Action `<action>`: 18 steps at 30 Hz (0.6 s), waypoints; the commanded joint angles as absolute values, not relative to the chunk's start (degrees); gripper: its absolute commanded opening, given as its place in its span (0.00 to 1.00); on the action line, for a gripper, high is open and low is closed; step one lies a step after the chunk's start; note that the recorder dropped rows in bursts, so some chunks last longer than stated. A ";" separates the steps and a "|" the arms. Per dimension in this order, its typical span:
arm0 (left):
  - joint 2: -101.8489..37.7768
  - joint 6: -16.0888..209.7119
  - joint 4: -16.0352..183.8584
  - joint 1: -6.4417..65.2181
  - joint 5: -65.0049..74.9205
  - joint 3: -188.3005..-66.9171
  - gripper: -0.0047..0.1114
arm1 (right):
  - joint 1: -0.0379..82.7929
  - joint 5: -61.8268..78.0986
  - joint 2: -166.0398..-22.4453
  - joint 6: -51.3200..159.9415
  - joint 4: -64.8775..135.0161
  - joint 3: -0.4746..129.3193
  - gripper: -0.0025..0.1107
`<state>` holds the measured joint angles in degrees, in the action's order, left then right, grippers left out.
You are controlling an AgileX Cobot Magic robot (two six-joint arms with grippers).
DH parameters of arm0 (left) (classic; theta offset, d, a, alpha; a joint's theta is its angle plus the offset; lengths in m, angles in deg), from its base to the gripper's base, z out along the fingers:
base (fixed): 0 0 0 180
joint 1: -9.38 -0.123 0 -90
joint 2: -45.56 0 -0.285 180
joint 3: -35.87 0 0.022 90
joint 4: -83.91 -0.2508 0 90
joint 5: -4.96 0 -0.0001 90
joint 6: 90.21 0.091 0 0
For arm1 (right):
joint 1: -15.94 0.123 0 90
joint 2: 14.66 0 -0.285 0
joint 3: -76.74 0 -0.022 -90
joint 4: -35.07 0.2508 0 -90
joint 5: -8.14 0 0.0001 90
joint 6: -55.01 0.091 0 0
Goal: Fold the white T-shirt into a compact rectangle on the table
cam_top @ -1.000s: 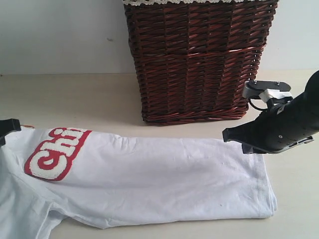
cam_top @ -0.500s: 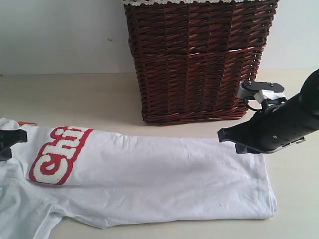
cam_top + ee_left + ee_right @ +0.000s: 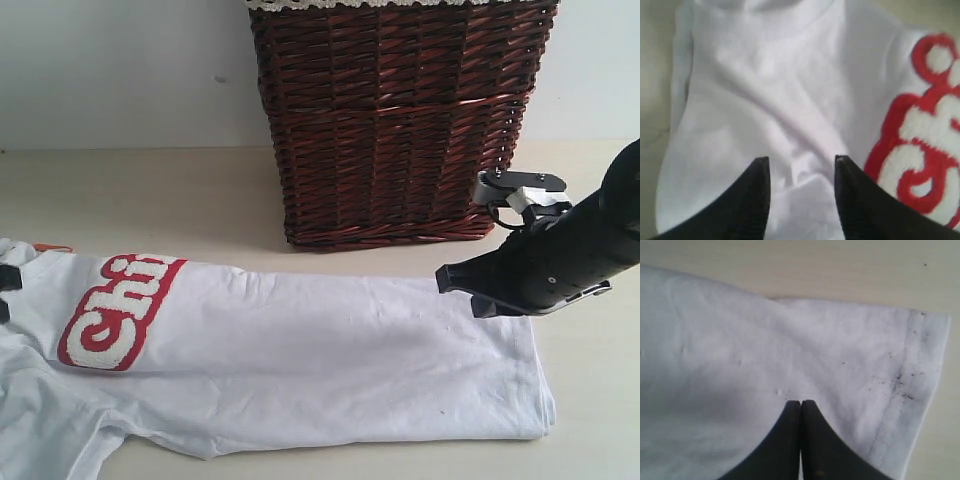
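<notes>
Your white T-shirt (image 3: 300,360) lies flat near the front edge of the counter (image 3: 150,200). Its long axis runs side to side, hem toward the right edge and red lettering (image 3: 115,310) toward the left. A wicker basket (image 3: 400,120) stands behind it. Your left tool (image 3: 801,160) is open over the collar end, and your right tool (image 3: 800,402) is closed over the hem.

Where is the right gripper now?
In the exterior view, the right gripper is on the right, above the white T-shirt near its hem, in front of the wicker basket.
</notes>
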<state>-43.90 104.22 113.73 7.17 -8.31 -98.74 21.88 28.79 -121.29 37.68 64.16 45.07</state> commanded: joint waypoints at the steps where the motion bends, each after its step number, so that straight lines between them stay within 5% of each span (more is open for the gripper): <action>1: -40.11 104.30 115.18 8.54 -7.26 -103.16 0.40 | 21.93 27.56 -121.18 37.05 65.01 45.61 0.02; 4: -46.34 106.31 115.18 12.00 -6.66 -106.40 0.40 | 21.93 27.09 -121.18 37.05 65.01 45.61 0.02; 7: -59.83 108.99 114.64 15.31 3.70 -108.37 0.05 | 21.93 25.04 -122.34 36.65 65.01 45.61 0.02; 18: -72.76 109.12 114.53 8.80 7.71 -108.37 0.04 | 21.93 23.96 -133.74 37.07 60.62 49.90 0.02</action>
<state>-70.55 108.87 114.45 11.86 9.37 -108.60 21.88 24.10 -132.32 36.52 63.94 50.12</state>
